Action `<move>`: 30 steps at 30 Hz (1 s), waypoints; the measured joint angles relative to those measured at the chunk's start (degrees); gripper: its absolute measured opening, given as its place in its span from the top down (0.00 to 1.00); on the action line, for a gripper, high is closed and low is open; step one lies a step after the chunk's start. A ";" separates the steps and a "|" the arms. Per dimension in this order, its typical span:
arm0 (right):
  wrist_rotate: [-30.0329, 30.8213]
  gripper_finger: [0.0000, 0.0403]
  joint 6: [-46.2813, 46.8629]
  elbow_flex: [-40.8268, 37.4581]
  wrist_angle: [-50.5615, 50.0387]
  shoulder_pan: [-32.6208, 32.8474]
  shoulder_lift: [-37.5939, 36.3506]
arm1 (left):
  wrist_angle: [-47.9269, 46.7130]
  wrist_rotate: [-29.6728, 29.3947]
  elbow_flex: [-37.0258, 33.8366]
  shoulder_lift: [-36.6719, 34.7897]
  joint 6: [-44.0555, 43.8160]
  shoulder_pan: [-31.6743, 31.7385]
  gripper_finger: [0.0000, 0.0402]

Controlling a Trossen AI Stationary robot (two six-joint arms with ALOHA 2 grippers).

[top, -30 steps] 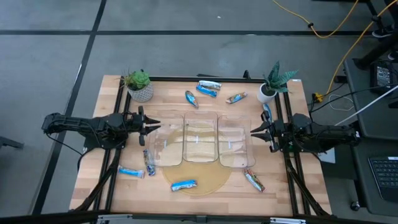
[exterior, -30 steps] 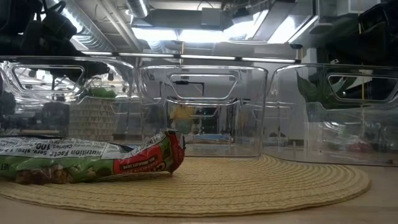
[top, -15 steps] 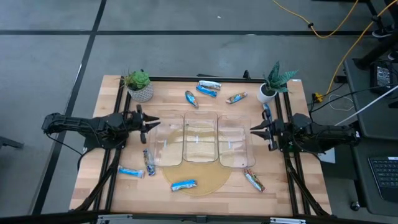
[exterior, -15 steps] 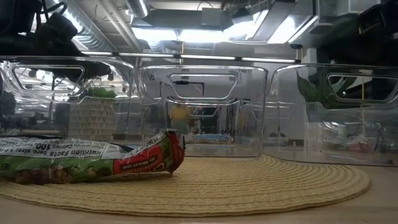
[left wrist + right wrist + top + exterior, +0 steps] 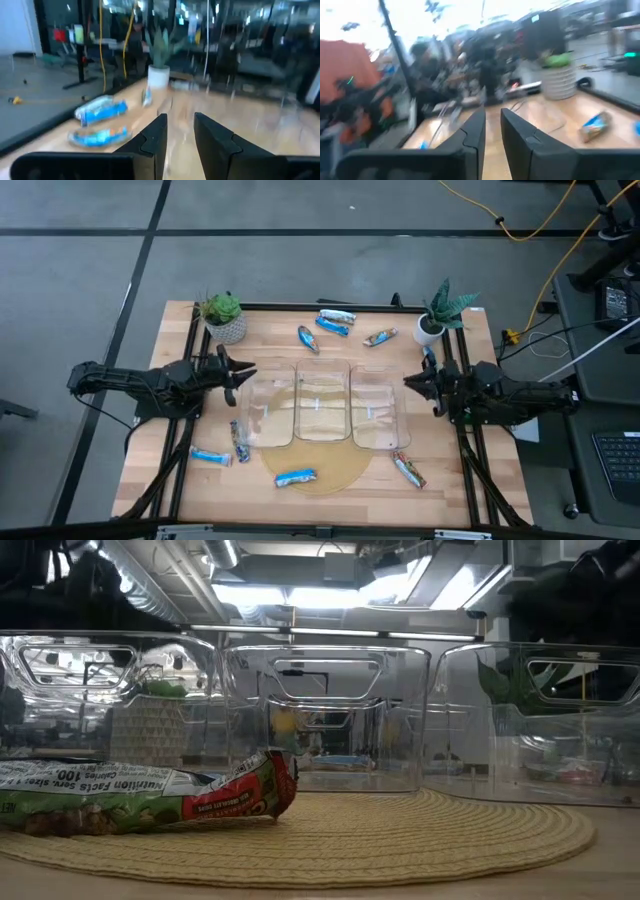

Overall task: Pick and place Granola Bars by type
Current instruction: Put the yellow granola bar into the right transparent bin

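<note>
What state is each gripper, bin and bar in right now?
left gripper: slightly open, holding nothing.
right gripper: narrowly open, holding nothing.
clear bins: three, upright, empty.
granola bars: all lying loose outside the bins, none gripped.

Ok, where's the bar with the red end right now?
In the high view, the red-ended bar lies on the table's near right part, just off the round woven mat and just outside the near corner of the right-hand clear bin.
</note>
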 joint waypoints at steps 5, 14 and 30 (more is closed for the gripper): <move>12.66 0.84 3.44 0.00 9.96 0.00 0.00 | 9.30 -6.06 0.00 0.00 3.59 0.00 0.78; 34.43 0.84 0.98 0.00 31.40 -0.02 -0.04 | 11.52 -13.97 2.77 1.28 5.85 0.00 0.78; 38.57 0.63 -4.92 38.69 -28.59 -0.02 16.62 | 11.65 -19.02 8.13 13.84 1.98 0.00 0.78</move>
